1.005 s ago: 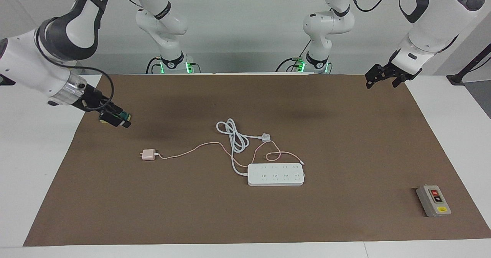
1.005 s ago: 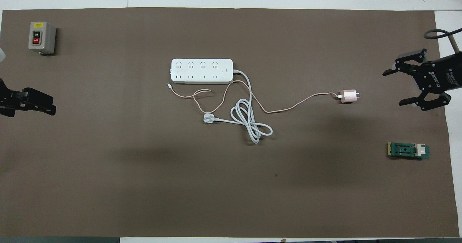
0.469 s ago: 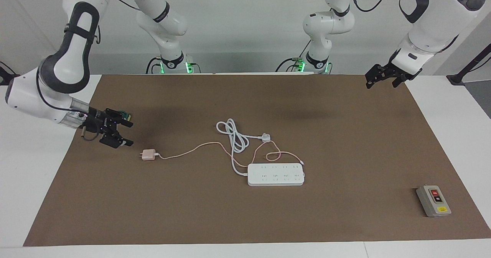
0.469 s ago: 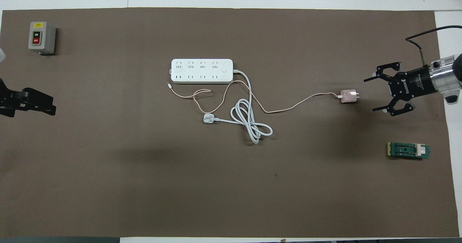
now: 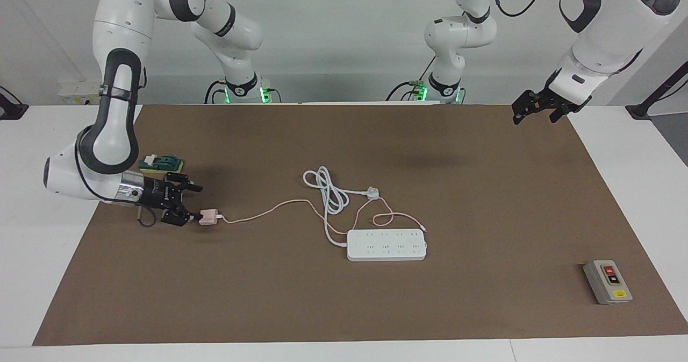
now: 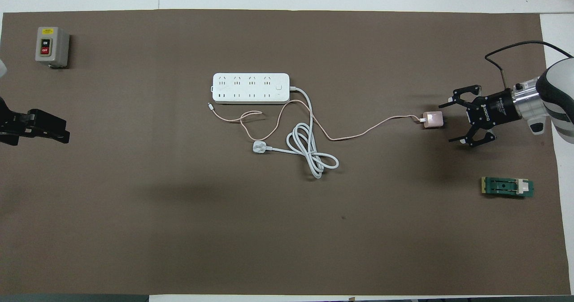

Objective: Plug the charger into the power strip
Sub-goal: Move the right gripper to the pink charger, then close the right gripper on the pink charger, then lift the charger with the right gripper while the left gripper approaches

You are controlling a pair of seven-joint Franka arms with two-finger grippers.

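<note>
Charger (image 5: 208,218): lying unplugged, well apart from power strip (image 5: 386,245). Right gripper (image 5: 188,207): spread, arriving just beside it. Left gripper (image 5: 532,108): waiting, spread. Remaining: grasp, carry, insertion.

My fingers (image 5: 185,223) are black, and so is my right gripper (image 6: 454,120), on a silver wrist and a white arm banded in black. The charger (image 5: 208,217) is pale pink, its thin cable (image 5: 269,209) the same pink. The power strip (image 5: 386,245) is white with rows of small dark holes, and its thick cord (image 5: 329,192) is white. The mat (image 5: 344,303) is plain brown on a white worktop (image 5: 37,243). The clip (image 6: 507,187) is green, one end seemingly cream. The box (image 5: 607,282) is grey with red and black buttons and a yellow label.
</note>
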